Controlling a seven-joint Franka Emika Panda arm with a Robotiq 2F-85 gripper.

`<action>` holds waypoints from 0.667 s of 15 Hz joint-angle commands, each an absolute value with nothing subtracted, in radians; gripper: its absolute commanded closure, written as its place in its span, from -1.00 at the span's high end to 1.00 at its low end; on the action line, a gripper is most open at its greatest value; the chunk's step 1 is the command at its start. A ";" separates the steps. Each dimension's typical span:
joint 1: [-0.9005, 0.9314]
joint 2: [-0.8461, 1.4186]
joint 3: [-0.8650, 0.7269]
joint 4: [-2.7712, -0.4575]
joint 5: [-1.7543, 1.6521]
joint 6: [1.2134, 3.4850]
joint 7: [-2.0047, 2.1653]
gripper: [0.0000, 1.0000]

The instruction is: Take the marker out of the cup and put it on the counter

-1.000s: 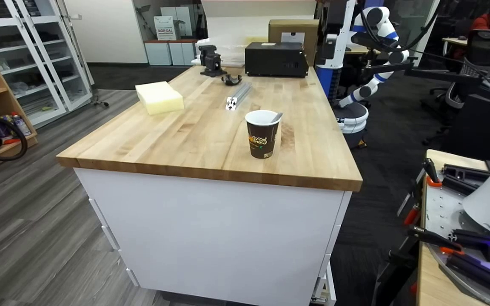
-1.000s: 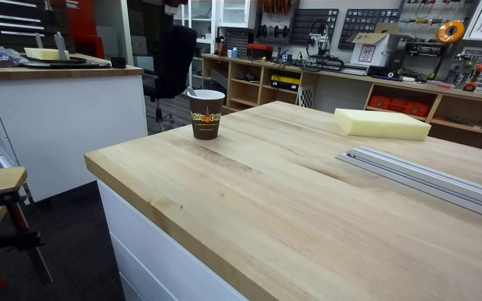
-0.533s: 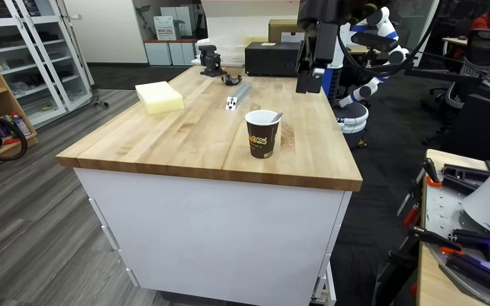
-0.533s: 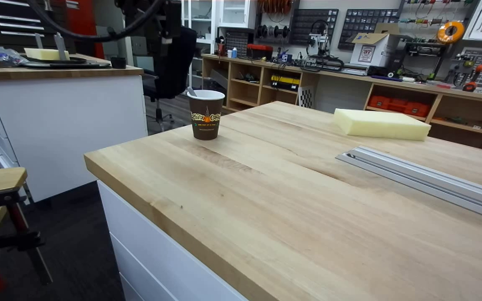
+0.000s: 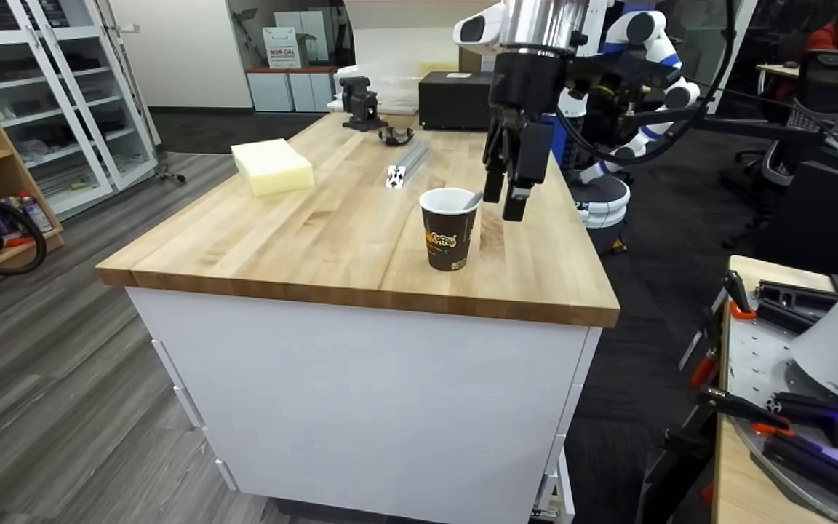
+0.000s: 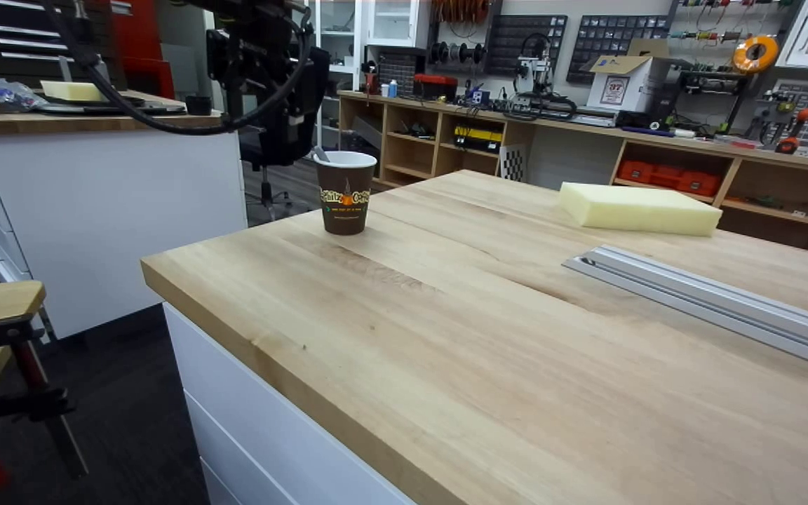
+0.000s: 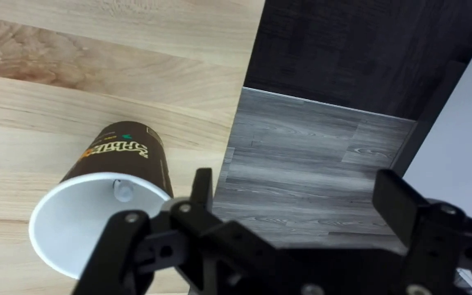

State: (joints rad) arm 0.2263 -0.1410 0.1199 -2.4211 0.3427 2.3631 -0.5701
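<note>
The dark brown cup [image 5: 449, 231] with a white rim stands upright on the light wooden counter [image 5: 295, 233]. It also shows in an exterior view [image 6: 345, 200] and tilted in the wrist view [image 7: 125, 155]. A short grey stick, the marker [image 5: 473, 201], leans out over its rim, also seen in an exterior view [image 6: 320, 153]. Its lower part is hidden in the cup. In the wrist view a small pale round end sits inside the rim; I cannot tell if it is the marker's tip. My gripper [image 7: 293, 176] is open and empty, beside the cup on the marker's side [image 5: 504, 207].
A pale yellow foam block [image 5: 272, 167] and a silver aluminium profile [image 5: 407, 164] lie on the counter beyond the cup. A black box [image 5: 470, 102] and a black vise-like stand [image 5: 361, 103] are farther back. The counter's edge runs close to the cup.
My gripper has come down into view from above, dropping to just beside the cup's rim. The cup, marker and other things have not moved.
</note>
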 commanded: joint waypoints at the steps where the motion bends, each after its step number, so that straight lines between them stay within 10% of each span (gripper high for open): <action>1: 0.224 -0.123 0.136 -2.430 0.265 2.428 -0.552 1.00; 10: 0.212 -0.084 0.130 -2.337 0.192 2.316 -0.539 1.00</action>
State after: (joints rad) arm 0.2256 -0.0903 0.1276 -2.4001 0.2289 2.4116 -0.5666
